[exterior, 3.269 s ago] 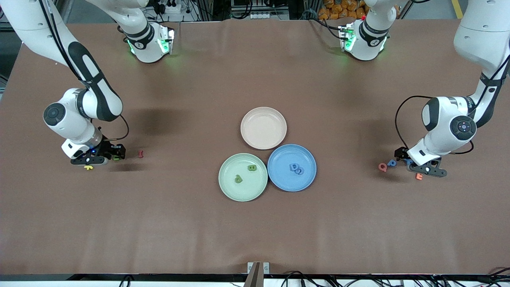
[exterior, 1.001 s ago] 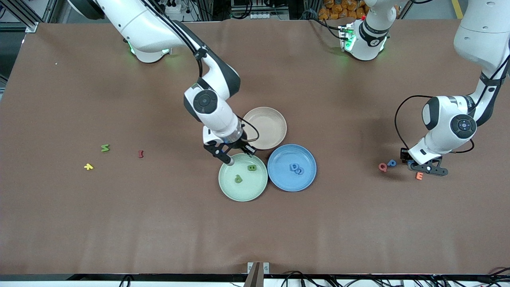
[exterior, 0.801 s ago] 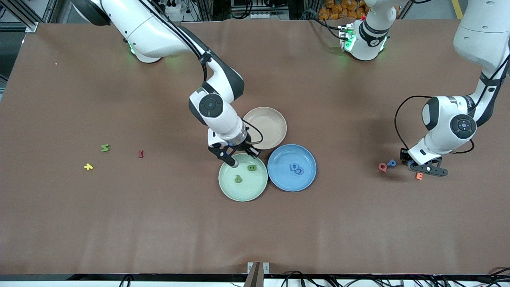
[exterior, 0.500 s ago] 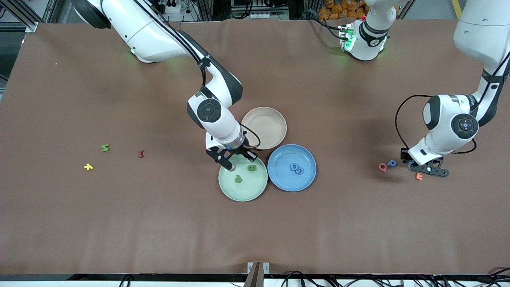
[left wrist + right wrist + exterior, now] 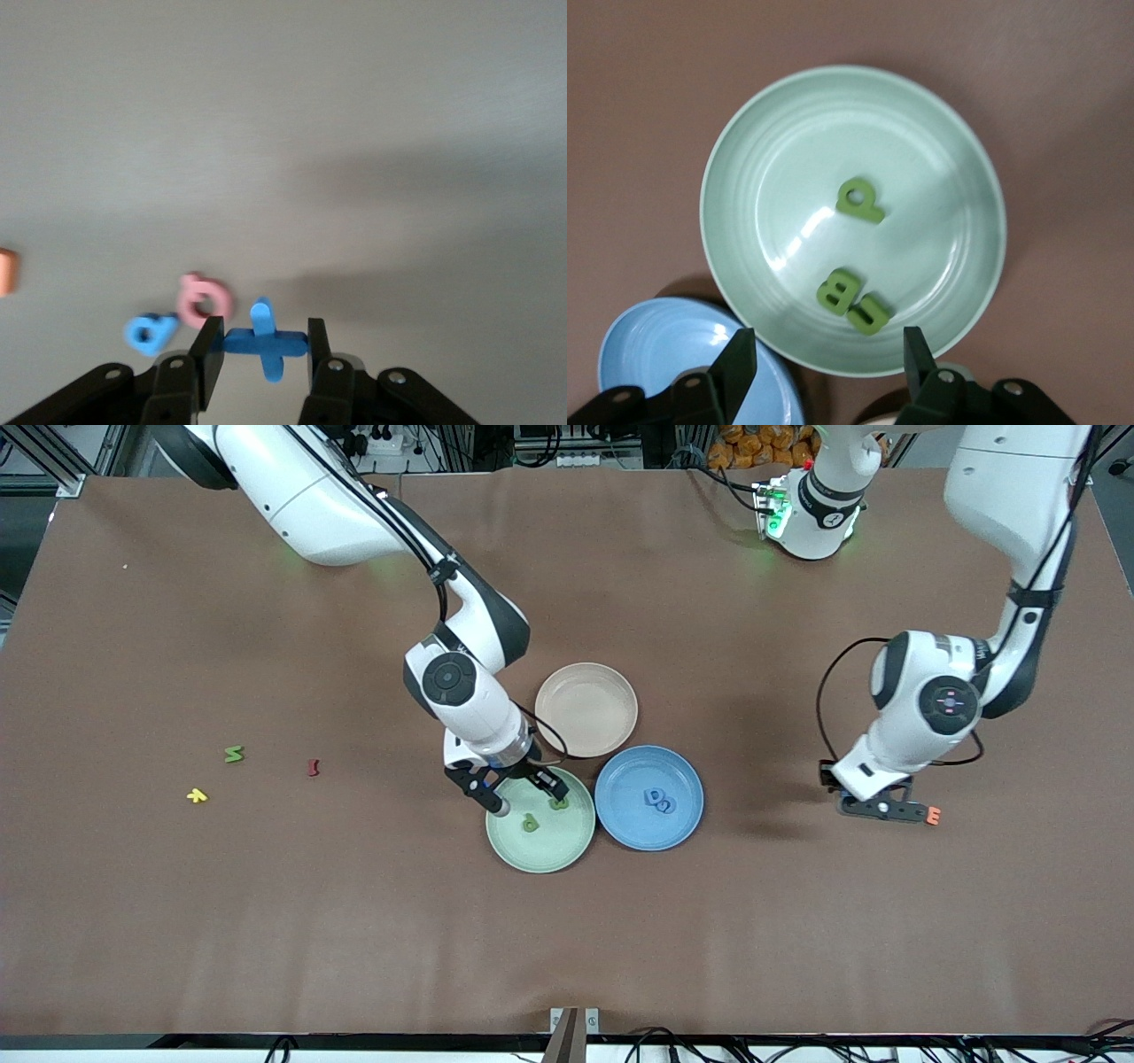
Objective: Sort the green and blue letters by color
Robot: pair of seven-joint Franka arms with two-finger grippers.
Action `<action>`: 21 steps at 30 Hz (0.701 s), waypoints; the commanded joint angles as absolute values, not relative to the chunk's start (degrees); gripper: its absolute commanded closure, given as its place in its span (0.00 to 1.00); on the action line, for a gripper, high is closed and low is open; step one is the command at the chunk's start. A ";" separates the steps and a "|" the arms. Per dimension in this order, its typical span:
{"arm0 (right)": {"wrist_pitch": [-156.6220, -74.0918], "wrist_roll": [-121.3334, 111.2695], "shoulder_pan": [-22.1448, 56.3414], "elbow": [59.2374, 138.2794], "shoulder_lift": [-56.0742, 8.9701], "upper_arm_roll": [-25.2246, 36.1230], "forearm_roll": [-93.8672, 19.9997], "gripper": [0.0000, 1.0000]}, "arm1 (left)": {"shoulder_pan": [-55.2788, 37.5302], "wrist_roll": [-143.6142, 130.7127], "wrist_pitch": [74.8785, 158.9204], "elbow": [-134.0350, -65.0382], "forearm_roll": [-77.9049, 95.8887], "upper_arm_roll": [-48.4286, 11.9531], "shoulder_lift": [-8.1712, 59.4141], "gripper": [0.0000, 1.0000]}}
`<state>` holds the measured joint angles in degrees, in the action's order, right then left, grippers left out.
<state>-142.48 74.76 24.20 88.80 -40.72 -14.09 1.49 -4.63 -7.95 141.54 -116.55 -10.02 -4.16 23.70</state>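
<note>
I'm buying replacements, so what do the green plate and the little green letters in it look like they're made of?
The green plate looks like smooth, glossy plastic or melamine: light glares off its ridged inside. The green letters look matte and chunky with soft edges and no shine, likely foam or soft plastic; the look leaves that open.

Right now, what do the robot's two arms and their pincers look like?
Both arms are glossy white with rounded shells and black bands at the joints. A round dark cap with a tiny light sits at each wrist. Thin black cables loop beside the wrists. The left pincer and right pincer are black with two stubby fingers. The bases glow green.
</note>
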 commanded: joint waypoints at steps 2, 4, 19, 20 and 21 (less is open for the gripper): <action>-128.78 66.99 19.43 89.21 -34.29 -15.03 1.85 0.24 | -10.28 -17.48 140.10 -115.05 -8.88 -2.99 23.82 0.94; -124.91 63.74 17.76 90.34 -32.00 -15.20 1.67 0.24 | -11.94 -20.81 140.10 -114.53 -8.88 -3.08 24.26 0.94; -119.79 39.92 6.33 108.89 -16.62 -15.29 1.58 0.24 | -21.17 -37.26 134.13 -106.18 -6.07 -3.69 26.89 0.94; -119.79 38.68 5.72 109.94 -15.83 -15.29 1.58 0.24 | -21.88 -38.22 133.69 -105.30 -5.80 -3.87 27.16 0.94; -119.79 37.19 5.10 111.17 -14.86 -15.21 1.58 0.24 | -22.41 -39.28 133.33 -104.60 -5.54 -4.04 27.59 0.94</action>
<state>-119.13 43.31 8.48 102.47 -21.94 -14.38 1.45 -19.10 -34.69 136.66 -109.87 -7.97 -4.23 25.05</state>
